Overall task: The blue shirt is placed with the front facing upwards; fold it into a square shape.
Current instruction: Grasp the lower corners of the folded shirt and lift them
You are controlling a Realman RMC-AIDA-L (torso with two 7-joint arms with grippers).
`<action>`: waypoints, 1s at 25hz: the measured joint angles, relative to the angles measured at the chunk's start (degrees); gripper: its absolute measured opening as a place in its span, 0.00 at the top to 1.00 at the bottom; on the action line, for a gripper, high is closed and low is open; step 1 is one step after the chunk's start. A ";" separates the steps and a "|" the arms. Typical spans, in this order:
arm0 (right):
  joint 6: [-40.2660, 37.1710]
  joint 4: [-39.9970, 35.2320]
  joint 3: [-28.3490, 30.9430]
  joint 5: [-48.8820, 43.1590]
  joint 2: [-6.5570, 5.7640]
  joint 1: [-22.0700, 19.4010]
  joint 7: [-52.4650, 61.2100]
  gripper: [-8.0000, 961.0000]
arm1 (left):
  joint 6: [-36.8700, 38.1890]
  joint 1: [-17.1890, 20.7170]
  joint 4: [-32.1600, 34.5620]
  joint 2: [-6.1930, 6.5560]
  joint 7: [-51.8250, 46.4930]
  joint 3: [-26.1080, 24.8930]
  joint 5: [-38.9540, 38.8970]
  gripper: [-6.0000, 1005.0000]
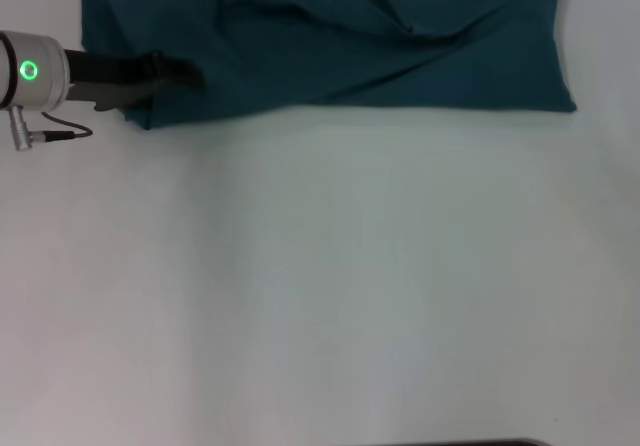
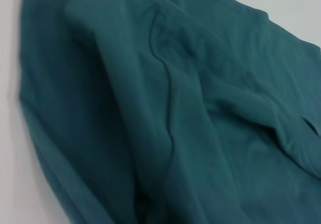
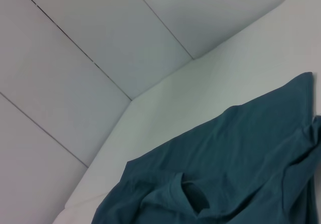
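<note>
At the shirt's [image 1: 330, 41] near left corner, my left gripper [image 1: 185, 74] pinches cloth mid-fold; next, carry it across evenly.

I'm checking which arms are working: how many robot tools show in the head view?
1: the left tool reaches in from the left edge, at the near left corner of the blue shirt. The right tool is out of view.

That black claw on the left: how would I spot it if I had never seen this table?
Start at the white table, then find the rumpled dark teal-blue cotton shirt along its far edge. At the shirt's near left corner, the left claw is the only black thing, reaching from a silver cylinder bearing a green ring.
</note>
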 joint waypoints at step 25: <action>8.80 -2.08 0.08 -20.96 -5.30 9.88 11.62 0.14 | 1.08 -0.86 -2.39 0.70 -2.23 -0.27 1.40 0.99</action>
